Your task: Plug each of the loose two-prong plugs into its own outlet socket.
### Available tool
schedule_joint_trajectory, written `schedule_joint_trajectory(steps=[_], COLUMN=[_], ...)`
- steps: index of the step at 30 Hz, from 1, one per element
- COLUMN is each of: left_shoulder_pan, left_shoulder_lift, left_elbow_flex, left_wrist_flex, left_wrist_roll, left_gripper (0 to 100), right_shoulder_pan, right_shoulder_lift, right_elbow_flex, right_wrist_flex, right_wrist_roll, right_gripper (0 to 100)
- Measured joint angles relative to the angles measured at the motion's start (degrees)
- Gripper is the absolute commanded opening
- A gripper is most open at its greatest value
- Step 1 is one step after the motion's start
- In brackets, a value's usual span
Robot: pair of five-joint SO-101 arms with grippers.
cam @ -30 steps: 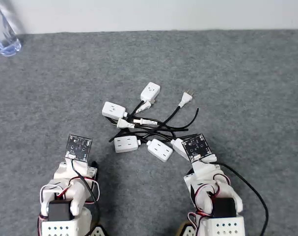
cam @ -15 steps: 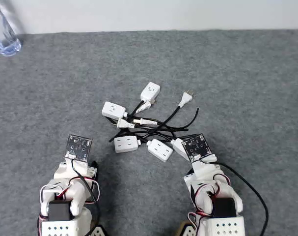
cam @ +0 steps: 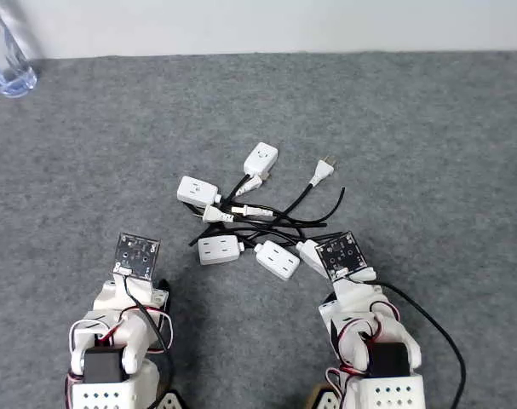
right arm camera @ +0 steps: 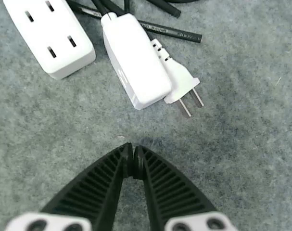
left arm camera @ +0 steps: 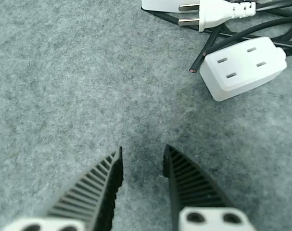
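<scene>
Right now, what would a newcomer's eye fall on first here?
A tangle of black cords and white sockets lies in the middle of the grey table. One loose plug lies apart at its far right. The right hand is shut near another plug; the left hand is open.

White arms (cam: 122, 328), black ribbed tools (left arm camera: 142, 156) (right arm camera: 133, 151)

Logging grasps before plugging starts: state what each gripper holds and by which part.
Nothing is held. The left gripper is open over the grey carpet; the right gripper is shut empty, short of the white two-prong plug.
</scene>
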Motion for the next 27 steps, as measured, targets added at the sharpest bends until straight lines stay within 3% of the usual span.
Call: schedule_joint_trajectory(steps=[13,22,27], left_shoulder_pan=[0.0,-4.84,-5.27], left_shoulder_lift=[0.0,0.0,0.0], left_elbow_flex=[0.0,0.0,0.0], left_wrist_flex=[-0.18,-10.02,-10.64], left_wrist_roll=[0.0,0.0,-1.58], left_gripper=[14,14,14], right_shoulder_pan=[-0.09,-5.45,-9.05], right_shoulder_lift=[0.0,0.0,0.0], right_elbow_flex=[0.0,0.0,0.0], right_wrist_flex=[0.0,0.0,-0.26], right_wrist_roll=[0.0,-0.09,-0.09], right_gripper=[0.9,0.9,0.9])
